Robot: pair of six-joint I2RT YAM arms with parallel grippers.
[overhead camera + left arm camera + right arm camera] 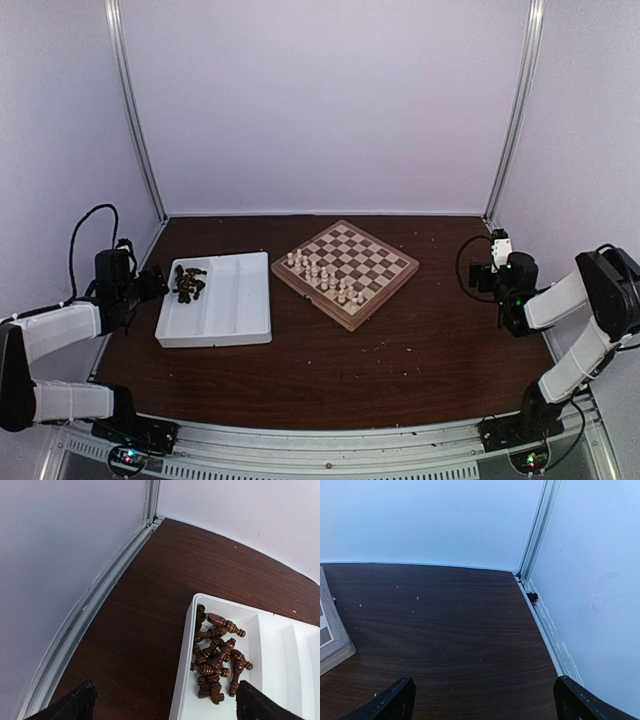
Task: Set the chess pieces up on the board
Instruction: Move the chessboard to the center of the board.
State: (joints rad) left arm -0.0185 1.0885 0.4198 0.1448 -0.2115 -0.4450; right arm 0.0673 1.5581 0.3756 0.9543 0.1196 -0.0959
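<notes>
On the table [400, 360], the board [378, 262] mid-field, turned corner-on; just beside it on the left, the white tray [245, 300]. Along the board's near-left edge, cream pieces [325, 275] upright. In the tray's leftmost compartment, the chess pieces [215, 662], heaped on their sides, long axes every way. Directly ahead of the left gripper [158, 282], jaws wide and empty; well apart from the right gripper [480, 275], likewise wide and empty, nearer the board's right corner. Looks like a left-arm pick. From the left wrist, single pieces distinguishable; from overhead, only a dark clump. From the right wrist, just a board corner.
</notes>
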